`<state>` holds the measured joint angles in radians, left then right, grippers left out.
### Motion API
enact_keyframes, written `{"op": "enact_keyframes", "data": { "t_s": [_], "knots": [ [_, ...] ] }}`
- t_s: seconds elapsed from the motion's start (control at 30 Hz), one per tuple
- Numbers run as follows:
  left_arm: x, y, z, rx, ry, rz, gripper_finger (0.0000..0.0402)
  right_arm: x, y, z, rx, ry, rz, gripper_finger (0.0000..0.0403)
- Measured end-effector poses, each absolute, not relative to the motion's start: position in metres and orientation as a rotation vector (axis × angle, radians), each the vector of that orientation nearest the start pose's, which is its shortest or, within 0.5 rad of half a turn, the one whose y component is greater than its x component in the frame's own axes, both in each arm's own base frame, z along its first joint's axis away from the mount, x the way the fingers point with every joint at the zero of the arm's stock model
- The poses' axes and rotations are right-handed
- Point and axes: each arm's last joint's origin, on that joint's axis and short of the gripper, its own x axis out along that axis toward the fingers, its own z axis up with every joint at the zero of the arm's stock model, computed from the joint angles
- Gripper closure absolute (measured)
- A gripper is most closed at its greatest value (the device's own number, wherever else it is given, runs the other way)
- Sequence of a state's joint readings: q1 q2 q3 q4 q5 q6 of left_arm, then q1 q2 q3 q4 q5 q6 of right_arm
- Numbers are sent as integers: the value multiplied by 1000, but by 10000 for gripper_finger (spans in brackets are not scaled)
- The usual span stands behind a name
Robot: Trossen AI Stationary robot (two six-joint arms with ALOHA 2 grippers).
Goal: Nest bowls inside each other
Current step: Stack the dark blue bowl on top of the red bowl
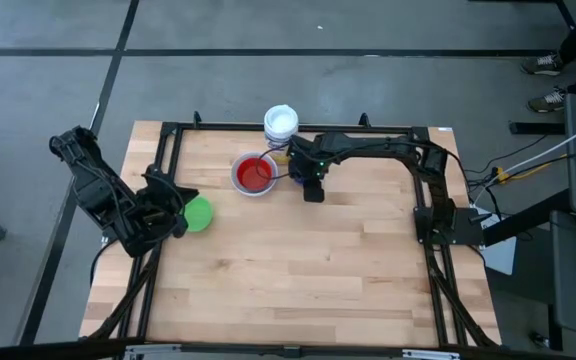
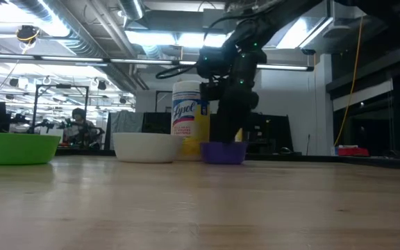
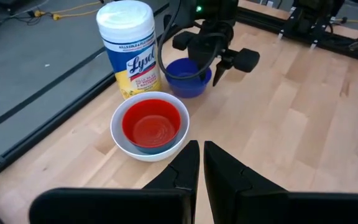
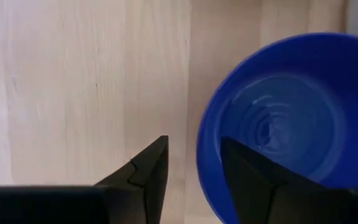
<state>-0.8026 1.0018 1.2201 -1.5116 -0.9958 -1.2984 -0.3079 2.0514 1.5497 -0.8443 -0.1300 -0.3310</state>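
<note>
A red bowl [image 3: 151,122] sits nested in the white bowl [image 3: 124,144], with a dark teal rim [image 3: 143,148] showing between them. The dark blue bowl [image 4: 284,112] stands on the table beside the tub. My right gripper [image 4: 194,165] is open and points down at its near rim, one finger over the bowl's inside and one outside; wood shows between the outer finger and the rim. The green bowl [image 1: 200,213] rests on the table at the left, beside my shut left gripper [image 3: 201,163], which hangs above the table.
A white-lidded tub with a yellow label [image 1: 281,122] stands upright at the far edge, close behind the white and blue bowls. A black frame [image 1: 428,215] runs along the table's sides. Bare wood stretches across the middle and near half of the table.
</note>
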Motion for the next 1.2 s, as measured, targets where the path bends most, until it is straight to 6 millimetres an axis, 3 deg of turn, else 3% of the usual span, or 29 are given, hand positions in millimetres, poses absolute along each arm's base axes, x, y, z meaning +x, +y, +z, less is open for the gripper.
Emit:
{"op": "enact_keyframes", "data": {
  "t_s": [0.13, 0.23, 0.3, 0.37, 0.6, 0.73, 0.87, 0.97, 1.03, 1.1, 1.2],
  "knots": [
    [107, -75, 358, -227, 511, 589, 382, 385, -120, 168, 55, 1312, 97, 275],
    [107, -76, 358, -230, 510, 587, 382, 381, -116, 161, 144, 1299, 193, 351],
    [107, -76, 357, -234, 516, 585, 382, 378, -112, 164, 174, 1279, 229, 384],
    [107, -77, 357, -243, 527, 577, 382, 374, -106, 173, 189, 1262, 242, 391],
    [112, -81, 360, -242, 503, 540, 382, 355, -78, 254, 224, 1029, 327, 399],
    [120, -84, 363, -203, 489, 500, 382, 341, -59, 288, 167, 974, 238, 400],
    [143, -79, 352, -171, 642, 557, 384, 335, -29, 296, -51, 1083, 29, 401],
    [174, -71, 330, -141, 818, 686, 395, 336, -2, 294, -254, 1145, -114, 401],
    [193, -69, 319, -90, 875, 758, 399, 337, 10, 290, -286, 1161, -142, 401],
    [214, -68, 316, -64, 824, 796, 398, 339, 17, 290, -268, 1136, -161, 401],
    [236, -64, 330, -70, 685, 815, 394, 339, 29, 291, -291, 1115, -199, 401]
  ]
}}
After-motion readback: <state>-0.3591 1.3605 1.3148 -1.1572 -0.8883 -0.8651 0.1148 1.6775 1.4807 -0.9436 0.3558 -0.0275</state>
